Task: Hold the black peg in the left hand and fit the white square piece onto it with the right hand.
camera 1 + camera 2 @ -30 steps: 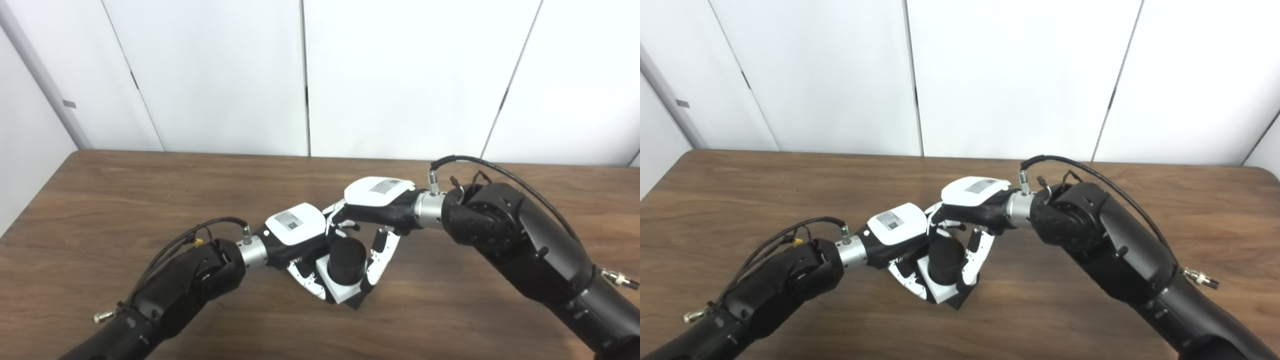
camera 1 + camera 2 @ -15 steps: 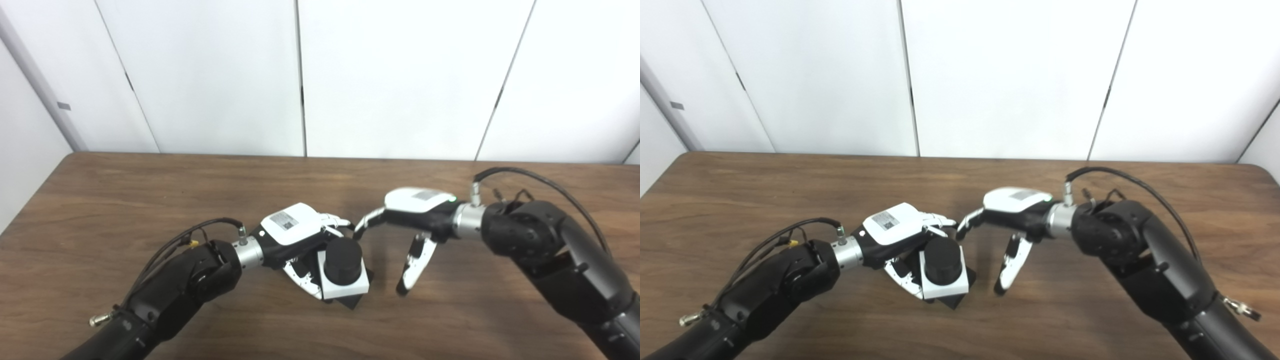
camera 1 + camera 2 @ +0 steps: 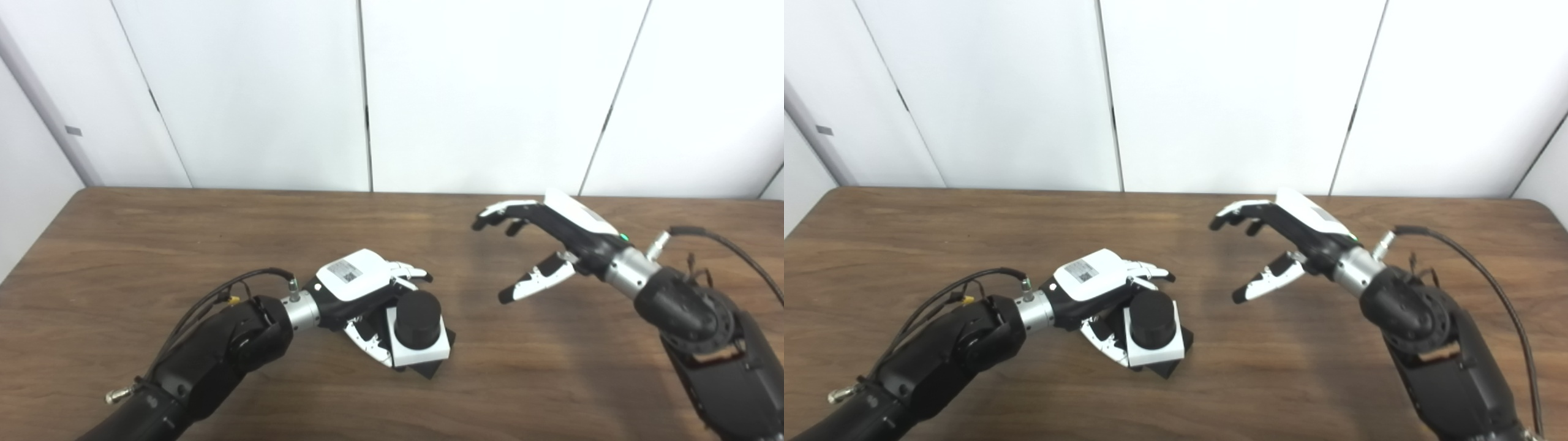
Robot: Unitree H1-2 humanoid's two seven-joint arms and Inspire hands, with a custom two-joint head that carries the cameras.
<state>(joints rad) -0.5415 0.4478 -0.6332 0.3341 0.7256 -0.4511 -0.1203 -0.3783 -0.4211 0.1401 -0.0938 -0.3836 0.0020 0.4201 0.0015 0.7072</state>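
Observation:
The black peg (image 3: 418,318) stands on its flat black base (image 3: 436,367) on the wooden table (image 3: 122,245), left of centre. The white square piece (image 3: 422,354) sits around the peg, down on the base. My left hand (image 3: 367,288) is beside the peg on its left, with fingers curled around the assembly; it also shows in the right eye view (image 3: 1102,285). My right hand (image 3: 545,242) is open and empty, raised above the table well to the right of the peg, fingers spread.
White wall panels (image 3: 367,92) rise behind the table's far edge. The table's right rear corner (image 3: 1543,211) shows in the right eye view. Bare wood lies between the two hands and along the front.
My right hand has let go of the white square piece and drawn back up and to the right, opening wide. The left hand stays at the peg. The camera has shifted slightly.

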